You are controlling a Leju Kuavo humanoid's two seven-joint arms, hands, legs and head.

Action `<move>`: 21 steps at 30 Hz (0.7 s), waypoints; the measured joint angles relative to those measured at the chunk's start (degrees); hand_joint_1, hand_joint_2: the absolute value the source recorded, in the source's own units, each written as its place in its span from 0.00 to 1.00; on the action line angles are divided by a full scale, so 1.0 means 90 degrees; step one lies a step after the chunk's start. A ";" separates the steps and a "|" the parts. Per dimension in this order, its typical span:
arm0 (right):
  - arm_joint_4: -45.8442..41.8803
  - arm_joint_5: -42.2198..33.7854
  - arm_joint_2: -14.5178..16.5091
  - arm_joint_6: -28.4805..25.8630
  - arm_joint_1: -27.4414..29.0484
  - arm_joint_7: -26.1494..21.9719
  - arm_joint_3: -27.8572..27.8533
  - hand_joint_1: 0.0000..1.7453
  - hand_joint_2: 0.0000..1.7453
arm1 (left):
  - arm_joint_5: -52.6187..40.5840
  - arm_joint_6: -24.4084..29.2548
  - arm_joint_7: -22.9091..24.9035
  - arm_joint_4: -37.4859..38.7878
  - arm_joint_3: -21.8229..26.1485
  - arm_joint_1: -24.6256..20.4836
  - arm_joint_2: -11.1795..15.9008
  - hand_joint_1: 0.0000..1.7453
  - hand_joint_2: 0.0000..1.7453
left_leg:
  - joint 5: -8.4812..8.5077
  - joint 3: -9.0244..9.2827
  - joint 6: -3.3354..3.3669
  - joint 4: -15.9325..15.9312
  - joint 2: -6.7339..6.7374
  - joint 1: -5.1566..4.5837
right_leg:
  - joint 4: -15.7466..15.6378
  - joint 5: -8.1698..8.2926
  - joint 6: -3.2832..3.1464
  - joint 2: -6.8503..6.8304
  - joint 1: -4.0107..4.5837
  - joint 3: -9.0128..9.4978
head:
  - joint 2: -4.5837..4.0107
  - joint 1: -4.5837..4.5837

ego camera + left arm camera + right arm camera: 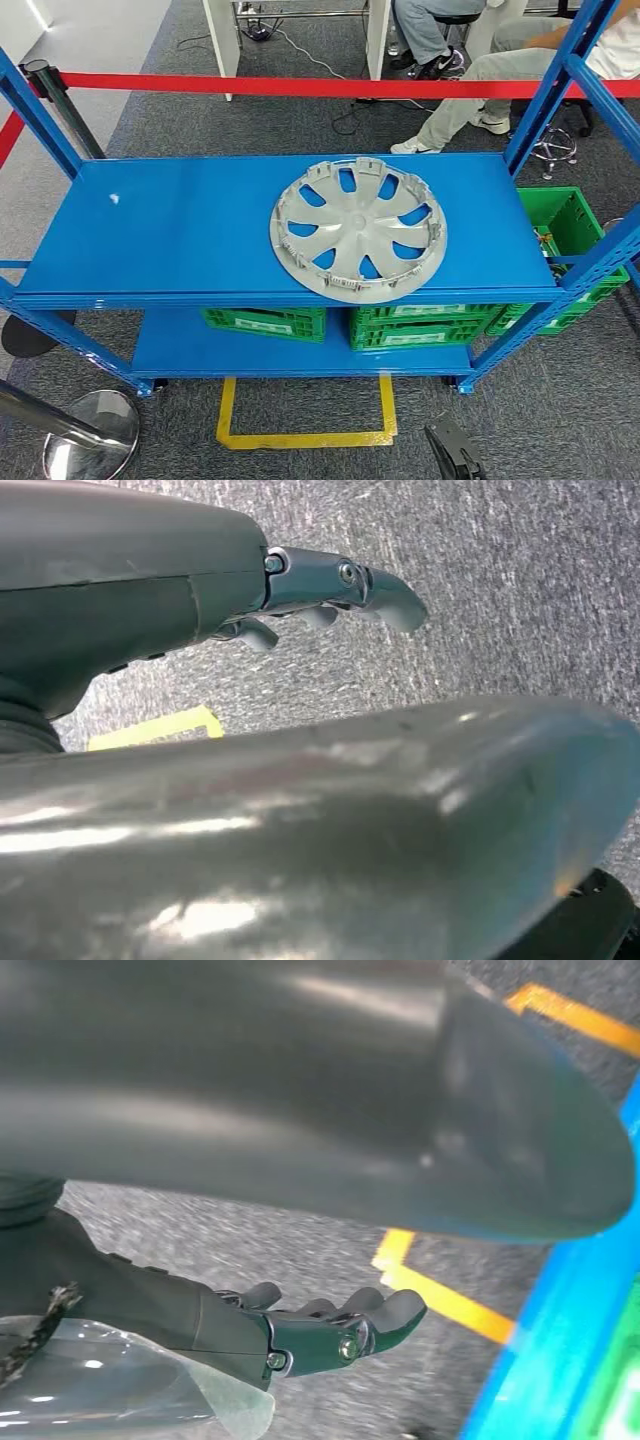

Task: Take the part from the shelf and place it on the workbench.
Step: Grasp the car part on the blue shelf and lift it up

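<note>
A silver spoked wheel cover (pixel 358 228) lies flat on the top board of the blue shelf (pixel 166 230), right of the middle, its near rim reaching the board's front edge. My right hand (pixel 453 454) hangs low in front of the shelf's right end, well below the part. In the right wrist view the right hand (pixel 317 1335) holds nothing, its fingers stretched out over grey carpet beside yellow tape (pixel 445 1300). My left hand (pixel 302 585) also hangs over carpet, fingers extended and holding nothing.
Green crates (pixel 266 322) (pixel 423 326) stand on the lower shelf board; another green crate (pixel 567 222) sits to the right of the shelf. A yellow tape square (pixel 306 436) marks the floor in front. A red barrier band (pixel 302 86) and seated people (pixel 468 95) are behind. A stanchion base (pixel 92 436) stands at lower left.
</note>
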 joint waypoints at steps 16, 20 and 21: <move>-0.1499 -0.1448 -0.1260 0.0312 -0.0024 -0.0086 0.2571 0.00 0.00 | -0.0379 0.0351 -0.0314 0.0863 0.0058 -0.0279 0.0335 0.00 0.00 | 0.0000 -0.0002 0.0000 0.0000 0.0000 0.0000 | 0.0000 0.0000 0.0000 0.0000 0.0000 0.0001 | 0.0000 0.0001; -0.1928 -0.1756 -0.1585 0.0406 -0.0111 -0.0186 0.3267 0.00 0.00 | -0.0473 0.0455 -0.0403 0.1101 0.0058 -0.0355 0.0427 0.00 0.00 | 0.0000 -0.0001 0.0000 0.0000 0.0000 0.0000 | 0.0000 0.0000 0.0000 -0.0001 0.0000 0.0001 | 0.0000 0.0000; -0.2044 -0.1823 -0.1668 0.0433 -0.0137 -0.0221 0.3446 0.00 0.00 | -0.0496 0.0480 -0.0422 0.1168 0.0058 -0.0375 0.0451 0.00 0.00 | 0.0000 -0.0001 0.0000 0.0000 0.0000 0.0000 | 0.0000 0.0000 0.0000 -0.0001 0.0000 0.0001 | 0.0000 0.0000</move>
